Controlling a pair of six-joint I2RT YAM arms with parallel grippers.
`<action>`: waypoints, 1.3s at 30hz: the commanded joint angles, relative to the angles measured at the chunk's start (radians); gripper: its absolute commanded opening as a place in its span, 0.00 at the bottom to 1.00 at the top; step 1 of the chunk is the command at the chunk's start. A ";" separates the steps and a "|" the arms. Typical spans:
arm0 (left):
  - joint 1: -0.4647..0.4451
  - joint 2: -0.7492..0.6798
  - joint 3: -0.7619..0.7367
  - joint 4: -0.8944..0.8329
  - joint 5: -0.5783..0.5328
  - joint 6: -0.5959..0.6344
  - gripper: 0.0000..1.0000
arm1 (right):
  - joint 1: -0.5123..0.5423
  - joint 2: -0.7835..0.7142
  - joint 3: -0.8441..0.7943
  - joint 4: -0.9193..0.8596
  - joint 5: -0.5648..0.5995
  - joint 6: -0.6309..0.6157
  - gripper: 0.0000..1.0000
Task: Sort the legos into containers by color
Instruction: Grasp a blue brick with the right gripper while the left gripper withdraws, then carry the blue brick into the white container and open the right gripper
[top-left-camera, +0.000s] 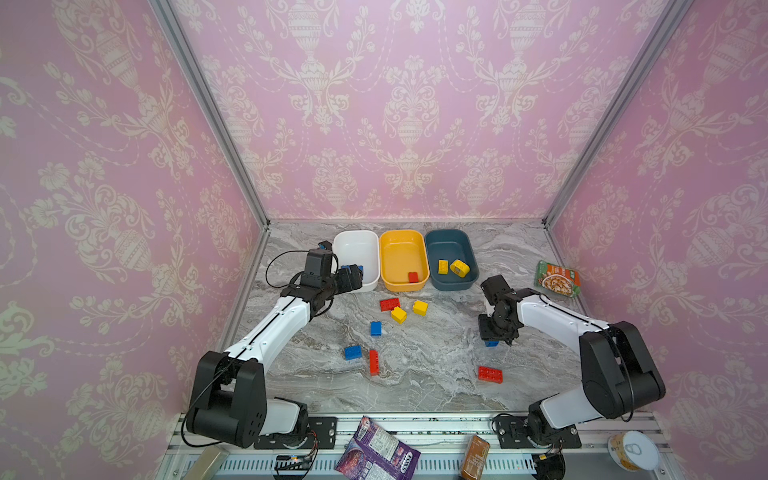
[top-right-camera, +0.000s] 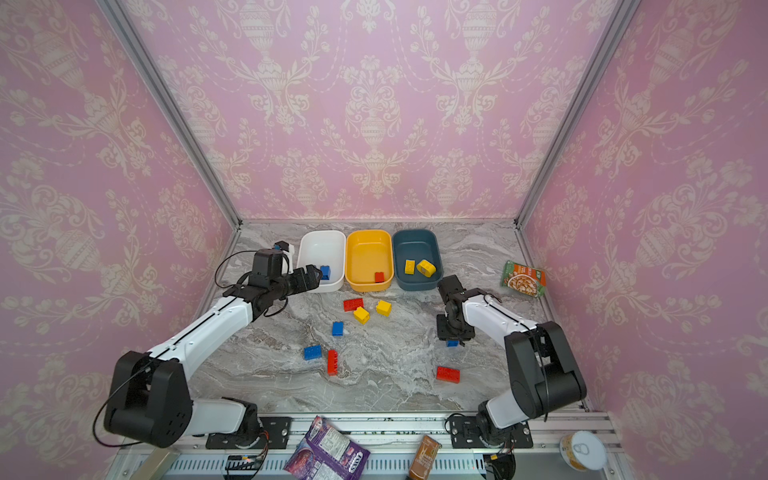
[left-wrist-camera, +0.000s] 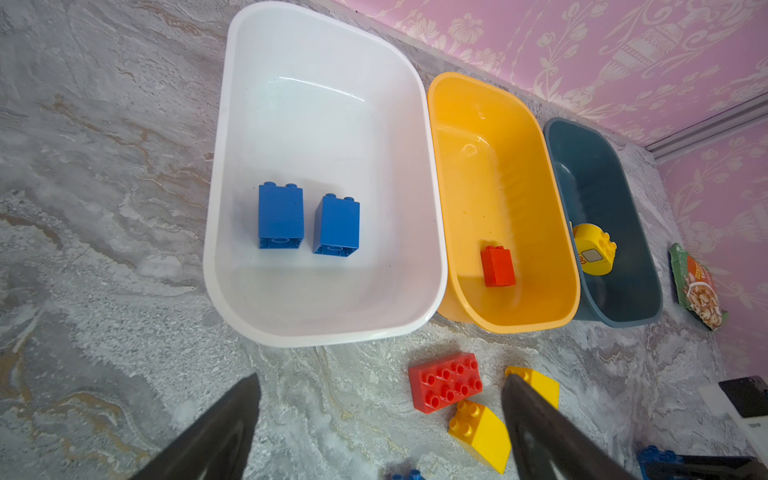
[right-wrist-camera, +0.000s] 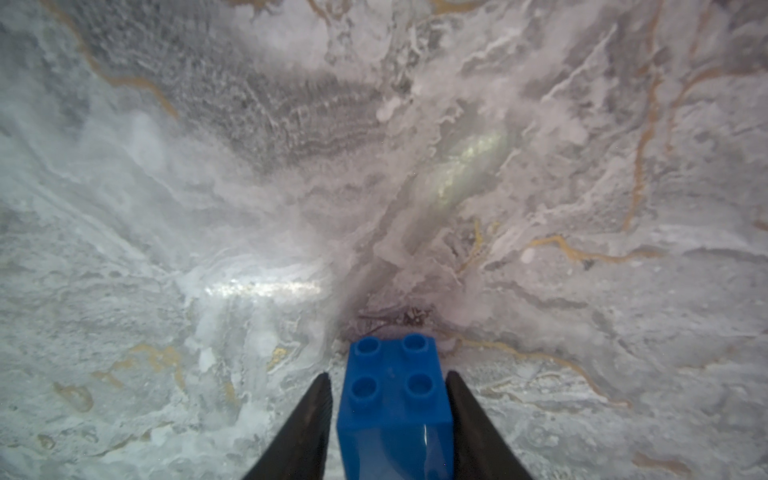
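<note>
**Thirteen bricks in sight, five of them in tubs**

Clock directions take the back wall as 12 in the top views. Three tubs stand in a row at 12 o'clock. The white tub (left-wrist-camera: 249, 124) holds two blue bricks (left-wrist-camera: 281, 216) side by side. The yellow-orange tub (top-left-camera: 388, 249) holds one short red brick (top-left-camera: 413, 277). The teal tub (top-left-camera: 434, 249) holds two yellow pieces (top-left-camera: 443, 267), one squared and one rounded.

Eight bricks lie outside the tubs:
- A red slab (top-left-camera: 389, 304) and two yellow bricks (top-left-camera: 420, 307) are bunched at the centre.
- Two blue ones (top-left-camera: 375, 328) and a long red one (top-left-camera: 374, 362) lie toward 7 o'clock.
- Another red slab (top-left-camera: 490, 374) lies at 5 o'clock.
- A glossy four-stud blue brick (right-wrist-camera: 390, 399) sits at 4 o'clock.

The right gripper (right-wrist-camera: 389, 376) straddles that blue brick with its jaws narrow. One finger touches the brick and a sliver of gap shows at the other, so I cannot tell whether it has a firm hold. The left gripper (left-wrist-camera: 380, 378) hangs wide open and empty at the white tub's 6 o'clock rim, hiding part of it in both top views.

A green snack packet (top-left-camera: 557, 279) lies at 2 o'clock. A purple packet (top-left-camera: 376, 453), a brown packet (top-left-camera: 475, 457) and a can (top-left-camera: 633, 449) sit on the front rail.
</note>
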 joint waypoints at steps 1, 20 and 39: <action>-0.004 -0.029 -0.019 0.004 0.002 -0.011 0.93 | 0.008 0.007 -0.011 -0.012 0.018 0.006 0.41; -0.002 -0.088 -0.073 0.010 -0.008 -0.021 0.95 | 0.073 -0.091 0.061 -0.046 -0.006 0.045 0.29; 0.048 -0.247 -0.256 0.021 -0.006 -0.067 0.98 | 0.240 0.092 0.420 0.117 -0.177 0.066 0.28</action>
